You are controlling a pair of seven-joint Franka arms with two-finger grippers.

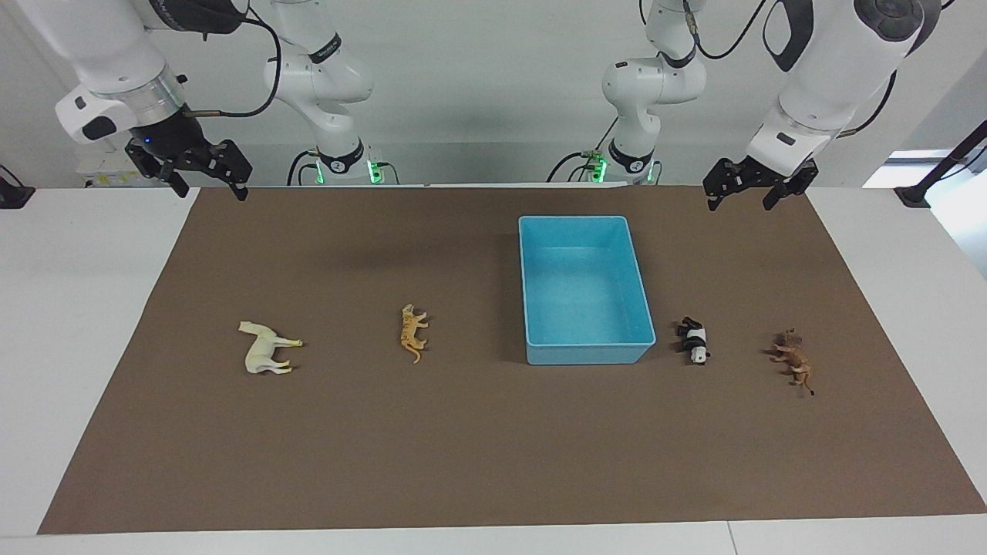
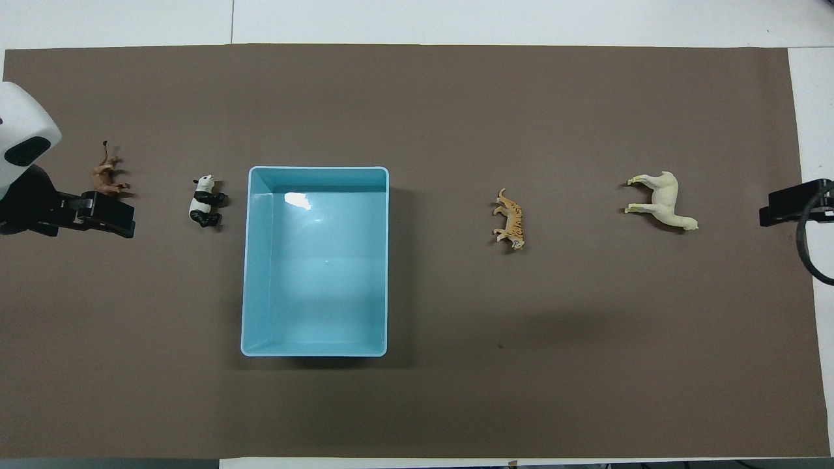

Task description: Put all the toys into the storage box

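Four toys lie on their sides on the brown mat. The cream-white horse (image 1: 266, 348) (image 2: 661, 200) and the orange tiger (image 1: 413, 331) (image 2: 510, 218) lie toward the right arm's end. The panda (image 1: 695, 339) (image 2: 205, 202) lies beside the storage box, and the brown lion (image 1: 794, 361) (image 2: 107, 177) lies toward the left arm's end. The light blue storage box (image 1: 584, 287) (image 2: 316, 260) is empty. My left gripper (image 1: 742, 202) (image 2: 107, 215) is open and empty, raised over the mat's left side. My right gripper (image 1: 212, 189) (image 2: 782, 205) is open and empty, raised over the mat's right side.
The brown mat (image 1: 493, 447) (image 2: 521, 358) covers most of the white table (image 1: 77, 308). Nothing else stands on it. Black stands (image 1: 921, 189) are at the table's corners by the robots.
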